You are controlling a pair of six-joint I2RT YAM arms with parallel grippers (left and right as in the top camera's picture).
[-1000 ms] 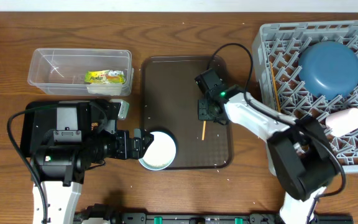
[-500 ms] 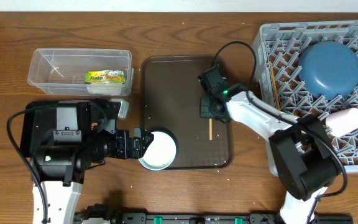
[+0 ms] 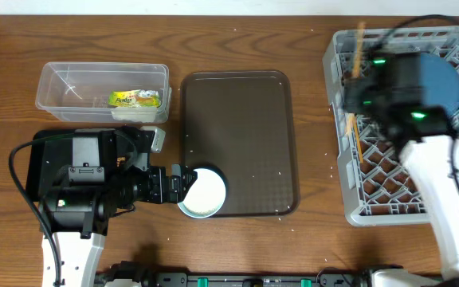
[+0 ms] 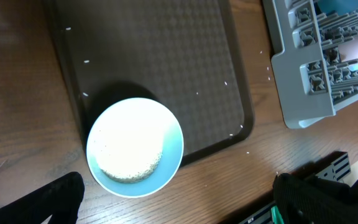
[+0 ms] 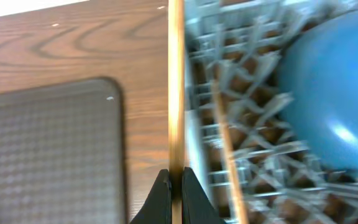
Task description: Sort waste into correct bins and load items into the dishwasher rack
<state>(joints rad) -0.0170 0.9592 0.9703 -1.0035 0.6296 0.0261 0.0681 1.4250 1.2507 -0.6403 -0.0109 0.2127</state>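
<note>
My right gripper (image 3: 358, 84) is shut on one wooden chopstick (image 3: 359, 44) and holds it over the left edge of the grey dishwasher rack (image 3: 349, 199). In the right wrist view the jaws (image 5: 176, 186) pinch this chopstick (image 5: 176, 87). A second chopstick (image 5: 229, 143) lies in the rack beside the dark-blue plate (image 5: 334, 87). My left gripper (image 4: 179, 196) is open and empty, just short of the white bowl (image 4: 134, 146), which sits at the front left corner of the brown serving tray (image 3: 237, 119). The cups are partly hidden by my right arm.
The clear tub (image 3: 54, 80) at the back left holds the green-yellow wrapper (image 3: 138, 99). The black tray (image 3: 34, 171) lies under my left arm. Loose rice grains (image 4: 232, 87) dot the serving tray.
My right gripper lifted the chopstick off the brown serving tray and carried it right, over the rack's left edge. The left arm and the bowl have not moved.
</note>
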